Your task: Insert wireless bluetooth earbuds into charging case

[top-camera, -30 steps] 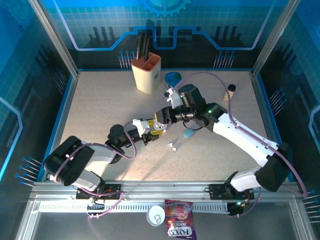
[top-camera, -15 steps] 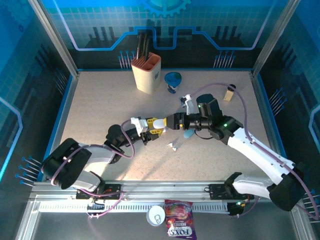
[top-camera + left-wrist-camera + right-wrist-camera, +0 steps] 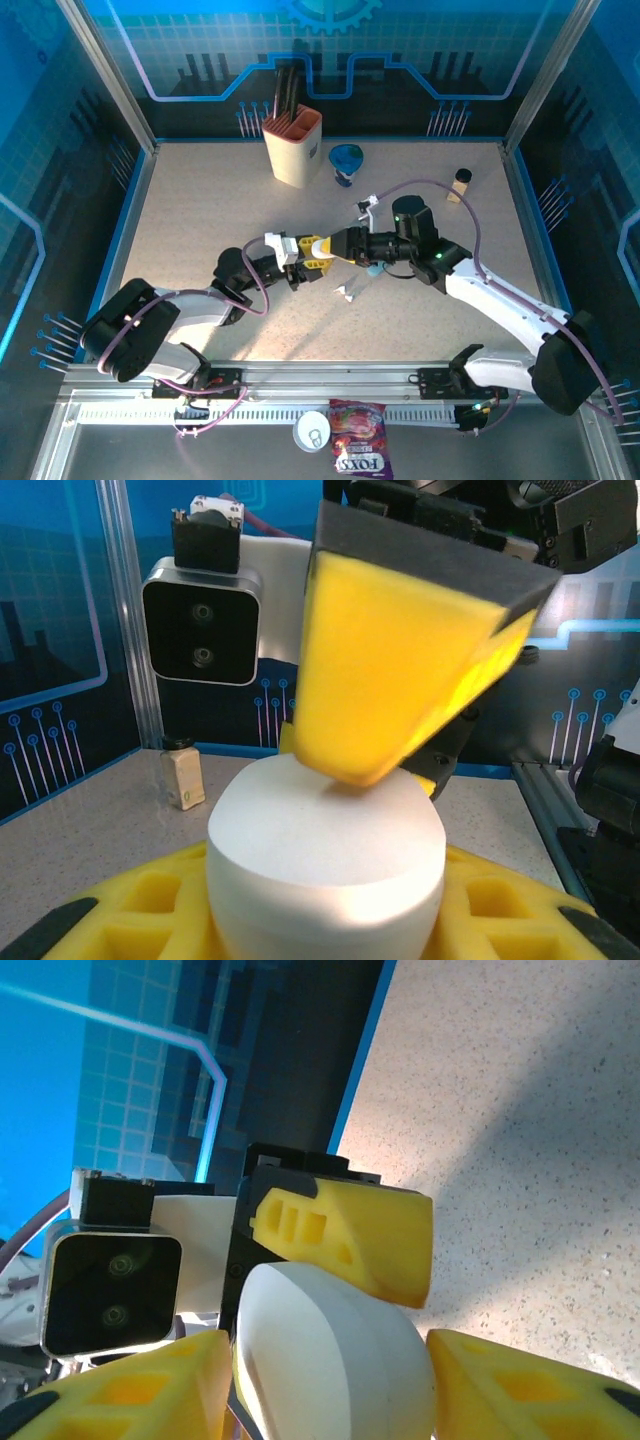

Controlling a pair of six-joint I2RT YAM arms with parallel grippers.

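A robotics lab test cell is shown. A speckled tabletop point(image 3: 200, 220) is enclosed by aluminium posts point(image 3: 108, 80) and blue panels point(image 3: 420, 40) printed with circuit lines and a gear. The left arm point(image 3: 170, 318) and the right arm point(image 3: 500, 300) are bolted to a metal rail point(image 3: 330, 378) at the near edge, with cables routed along them.

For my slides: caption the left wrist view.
The left gripper clamps the white case as a yellow finger of the right gripper meets its top.

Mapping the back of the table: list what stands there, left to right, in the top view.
Left to right: beige holder with dark utensils → blue cup-shaped item → small dark-capped bottle.
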